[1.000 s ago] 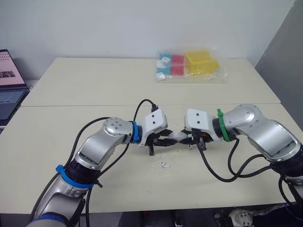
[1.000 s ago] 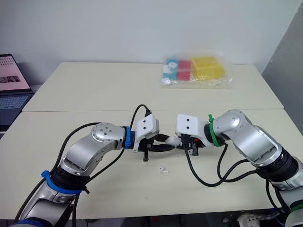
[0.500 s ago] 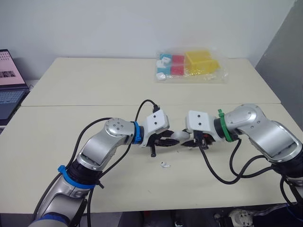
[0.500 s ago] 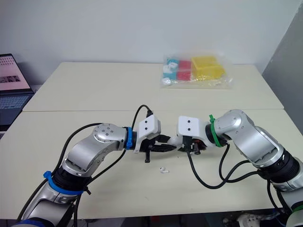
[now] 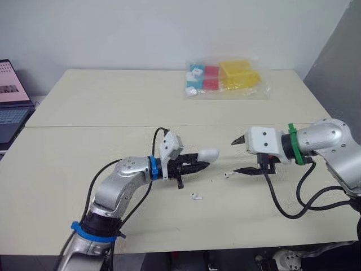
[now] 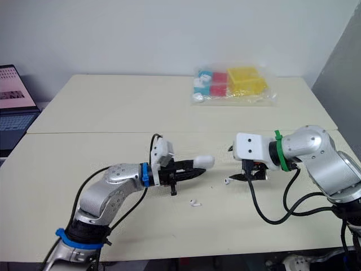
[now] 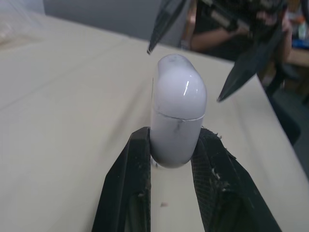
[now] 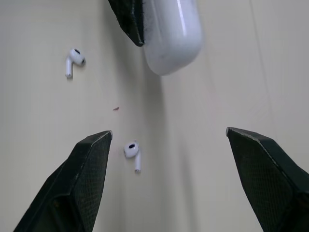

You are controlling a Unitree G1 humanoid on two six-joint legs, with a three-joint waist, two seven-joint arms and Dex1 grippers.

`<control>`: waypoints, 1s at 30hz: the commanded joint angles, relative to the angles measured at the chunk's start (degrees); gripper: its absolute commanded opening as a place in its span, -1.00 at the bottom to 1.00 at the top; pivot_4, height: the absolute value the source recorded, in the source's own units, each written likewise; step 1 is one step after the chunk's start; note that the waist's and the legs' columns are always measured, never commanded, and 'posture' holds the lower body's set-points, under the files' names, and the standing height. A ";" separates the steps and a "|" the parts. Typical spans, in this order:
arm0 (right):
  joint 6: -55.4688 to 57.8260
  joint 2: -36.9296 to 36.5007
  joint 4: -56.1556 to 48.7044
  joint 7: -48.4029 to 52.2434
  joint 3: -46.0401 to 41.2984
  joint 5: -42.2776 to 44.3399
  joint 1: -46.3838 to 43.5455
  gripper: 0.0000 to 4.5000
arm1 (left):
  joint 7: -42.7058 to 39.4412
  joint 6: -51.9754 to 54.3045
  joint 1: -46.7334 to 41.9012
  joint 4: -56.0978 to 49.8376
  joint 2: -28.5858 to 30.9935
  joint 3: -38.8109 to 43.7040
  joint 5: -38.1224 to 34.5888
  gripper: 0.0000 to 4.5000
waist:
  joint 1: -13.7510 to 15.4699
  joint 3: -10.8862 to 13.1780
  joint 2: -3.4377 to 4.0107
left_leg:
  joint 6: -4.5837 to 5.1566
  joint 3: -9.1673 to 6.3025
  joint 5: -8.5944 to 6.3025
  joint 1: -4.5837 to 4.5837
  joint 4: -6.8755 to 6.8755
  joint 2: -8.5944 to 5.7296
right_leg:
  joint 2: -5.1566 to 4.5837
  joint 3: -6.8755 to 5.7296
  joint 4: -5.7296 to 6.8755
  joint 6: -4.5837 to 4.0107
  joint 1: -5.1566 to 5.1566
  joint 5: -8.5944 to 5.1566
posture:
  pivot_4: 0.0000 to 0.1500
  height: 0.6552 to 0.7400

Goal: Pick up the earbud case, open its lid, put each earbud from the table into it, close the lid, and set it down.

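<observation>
Over the front middle of the table (image 5: 113, 113), the white earbud case (image 5: 207, 153) sits clamped between the two black fingers of the left gripper (image 5: 196, 164). The fingers grip its lower body on both sides, and its rounded lid end pokes out past the fingertips toward the right arm. In the left wrist view the lid seam is a thin closed line, so the lid is shut.

The right gripper (image 5: 234, 157) faces the case from the right and is apart from it. Its jaws are spread wide and hold nothing.

Two white earbuds lie loose on the table top. One earbud (image 5: 227, 175) rests just below the right gripper's lower fingertip. The other earbud (image 5: 196, 196) lies nearer the front edge, below the left gripper.

At the far side of the table lies a clear bag of coloured boxes (image 5: 225, 79). An open laptop (image 5: 11, 107) stands at the left edge.
</observation>
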 commanded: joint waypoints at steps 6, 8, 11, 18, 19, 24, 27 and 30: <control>-0.90 7.63 -5.08 -5.42 -4.05 2.67 0.08 0.76 | -2.34 -10.28 3.40 -2.23 1.07 -2.38 2.86 -0.65 | -0.01 0.00 0.00 | -0.01 -0.03 0.01 0.17 -0.01 0.00 | 0.01 0.00 0.00 0.00 0.19 0.00 | 1.00 1.00; -0.36 8.37 -5.07 -5.71 -3.24 1.89 -0.42 0.76 | -2.22 -10.62 3.08 -2.02 1.01 -2.53 2.83 -0.65 | 0.00 0.00 0.00 | -0.01 -0.03 0.01 0.19 0.02 -0.03 | -0.01 0.01 0.00 0.01 0.24 0.01 | 1.00 1.00; -0.13 9.44 -4.16 -6.05 -1.68 0.72 -1.33 0.76 | -2.51 -11.32 2.52 -1.67 1.12 -2.76 2.97 -0.65 | 0.01 0.00 0.00 | -0.01 -0.03 0.01 0.22 0.02 -0.04 | -0.02 0.02 -0.04 0.01 0.30 0.01 | 1.00 1.00; 0.53 11.28 -1.73 -6.42 -0.20 -0.64 -3.46 0.76 | -4.12 -13.66 2.63 -1.38 2.54 -4.07 4.50 -0.65 | -0.06 0.00 0.00 | 0.00 -0.02 0.01 0.24 -0.02 0.00 | 0.01 -0.03 -0.04 -0.01 0.30 0.00 | 1.00 1.00; 0.84 11.51 -1.55 -6.47 -0.24 -0.60 -3.78 0.76 | -4.44 -14.18 2.82 -1.20 2.86 -4.25 4.83 -0.65 | -0.08 0.00 0.01 | 0.00 -0.02 0.01 0.25 -0.02 0.00 | 0.01 -0.02 -0.04 -0.01 0.30 0.00 | 1.00 1.00; 1.94 11.97 -1.10 -6.36 -0.95 0.22 -4.86 0.76 | -5.27 -16.87 3.04 0.09 3.84 -4.85 6.65 -0.65 | -0.02 0.00 0.00 | 0.00 -0.02 0.01 0.26 -0.01 0.00 | 0.00 0.00 -0.04 -0.01 0.30 0.00 | 1.00 1.00; 6.34 13.03 -1.64 -6.64 -2.57 3.56 -5.69 0.76 | -7.29 -21.83 3.28 1.43 5.19 -6.41 9.45 -0.65 | -0.01 0.00 0.00 | 0.00 -0.01 0.00 0.26 -0.03 0.00 | 0.00 0.01 -0.05 -0.01 0.30 0.00 | 1.00 1.00; 7.40 12.74 -1.99 -6.43 -2.79 4.17 -5.59 0.76 | -7.03 -22.33 3.29 2.32 4.80 -6.17 9.31 -0.65 | -0.01 0.00 0.01 | 0.00 0.00 0.00 0.25 -0.04 0.01 | 0.00 -0.02 -0.06 -0.02 0.30 -0.01 | 1.00 1.00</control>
